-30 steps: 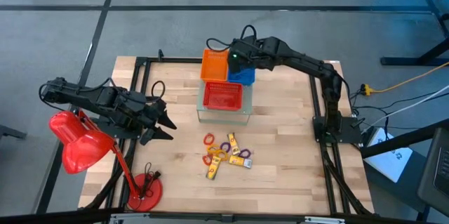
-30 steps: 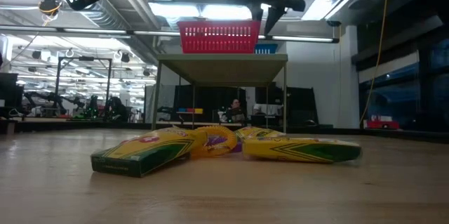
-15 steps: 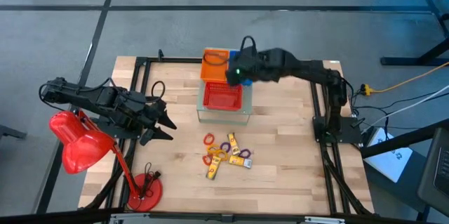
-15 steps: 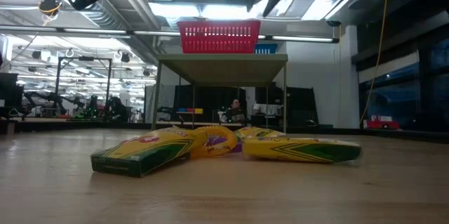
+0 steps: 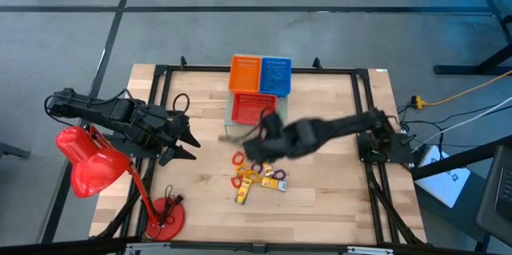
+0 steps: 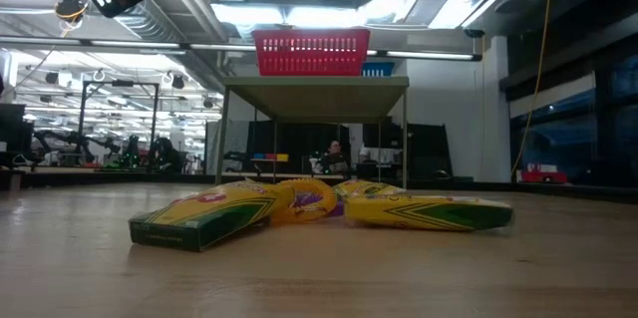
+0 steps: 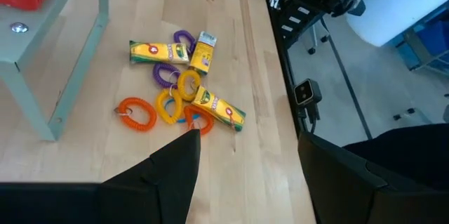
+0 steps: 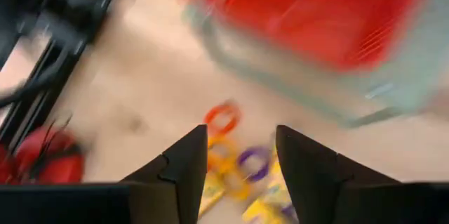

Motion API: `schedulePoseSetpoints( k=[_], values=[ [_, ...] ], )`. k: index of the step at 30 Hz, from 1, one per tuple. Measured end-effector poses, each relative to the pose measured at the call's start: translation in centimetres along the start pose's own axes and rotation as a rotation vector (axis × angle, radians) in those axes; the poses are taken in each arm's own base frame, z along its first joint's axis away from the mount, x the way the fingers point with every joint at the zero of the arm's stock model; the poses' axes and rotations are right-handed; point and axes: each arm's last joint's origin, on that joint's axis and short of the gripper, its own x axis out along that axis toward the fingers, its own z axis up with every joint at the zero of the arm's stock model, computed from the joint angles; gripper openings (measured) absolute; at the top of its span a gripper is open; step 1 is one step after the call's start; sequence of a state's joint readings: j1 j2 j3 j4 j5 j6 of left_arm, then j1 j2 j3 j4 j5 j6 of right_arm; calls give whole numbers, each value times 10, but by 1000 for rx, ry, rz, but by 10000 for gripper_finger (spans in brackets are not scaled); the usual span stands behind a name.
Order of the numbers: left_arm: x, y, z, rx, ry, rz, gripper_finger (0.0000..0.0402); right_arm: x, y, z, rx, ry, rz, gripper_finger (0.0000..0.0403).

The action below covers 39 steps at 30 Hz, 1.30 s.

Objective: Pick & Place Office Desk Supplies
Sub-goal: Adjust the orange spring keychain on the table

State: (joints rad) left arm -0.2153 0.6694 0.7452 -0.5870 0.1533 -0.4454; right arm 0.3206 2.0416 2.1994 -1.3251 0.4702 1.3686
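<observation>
- Supplies pile [image 5: 258, 177] lower centre of table [image 5: 336, 199]: coil loops, small crayon boxes.
- Right hand [image 5: 258, 149] just above pile, fingers spread, empty.
- Left hand [image 5: 190, 145] waits centre-left, spread.
- Loops probably light, springy; pinch the rim. Boxes stiff; grip across the narrow sides.

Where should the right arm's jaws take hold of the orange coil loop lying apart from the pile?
Probably across the ring's band on its free side, coming straight down. The orange coil loop lies flat on the table, clear of the crayon boxes and the other loops, so its outer edge is open. The right gripper, jaws open, is above the pile.
</observation>
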Motion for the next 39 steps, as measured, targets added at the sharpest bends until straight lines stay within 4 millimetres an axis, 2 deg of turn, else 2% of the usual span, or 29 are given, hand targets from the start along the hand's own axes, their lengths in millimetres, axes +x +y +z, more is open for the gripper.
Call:
schedulePoseSetpoints(
  k=[4, 9, 14, 17, 23, 25, 30, 35, 39],
  values=[
    [0, 0, 0, -4, -1, -2, 239, 35, 21, -22, -13, 95, 51, 146],
    [0, -1, 1, -21, -3, -11, 239, 88, 27, -43, -30, 224, -21, 112],
    [0, -1, 1, -21, -1, -27, 239, 131, 40, -65, -54, 375, 50, 85],
    [0, -1, 1, -35, -1, -31, 239, 139, 40, -70, -47, 374, 40, 75],
    [0, -2, 1, -30, -2, -37, 239, 142, 52, -65, -55, 338, 161, 68],
    [0, -2, 2, -30, -10, -41, 239, 151, 51, -65, -52, 353, 157, 60],
    [0, -3, 4, -34, -28, -50, 239, 187, 51, -74, -62, 404, 174, 34],
    [0, -3, 4, -48, -30, -53, 239, 199, 49, -77, -62, 408, 152, 8],
    [0, -4, 4, -58, -24, -66, 239, 209, 41, -85, -76, 423, 81, 5]
  ],
)
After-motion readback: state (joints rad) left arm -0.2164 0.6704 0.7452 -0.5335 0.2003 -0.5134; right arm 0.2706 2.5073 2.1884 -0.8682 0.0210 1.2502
